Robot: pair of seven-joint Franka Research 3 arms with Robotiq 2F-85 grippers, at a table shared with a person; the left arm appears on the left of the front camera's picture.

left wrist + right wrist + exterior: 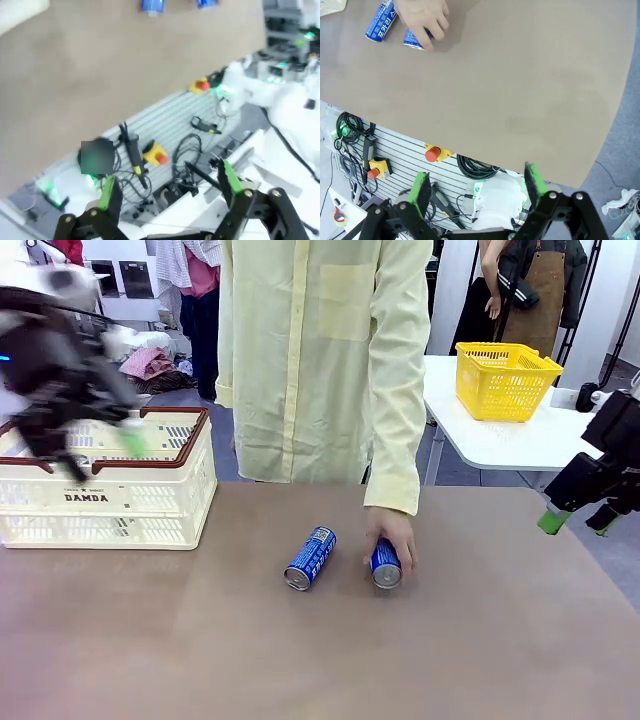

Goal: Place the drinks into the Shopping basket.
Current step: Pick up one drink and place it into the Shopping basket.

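Front view, left to right.

**Left of frame:** the Shopping basket (150, 502), cream-white with a brown rim, stands on the brown table (450, 640). Its inside cannot be made out, so whether any drink already lies in it cannot be told.

**Upper left, above the basket rim:** the left gripper (100, 452) is blurred, its jaws spread wide with nothing between them.

**Centre:** two blue drink cans lie on their sides, well apart from the basket. The left blue can (310, 558) lies free. The right blue can (386, 565) lies under the person's hand (392, 532). At least these two remain to be placed.

**Right edge:** the right gripper (578, 522) has its jaws fully apart, is empty, and touches nothing.

**Upper right:** a yellow mesh basket (505, 380) stands on a white table (500, 445), not involved.
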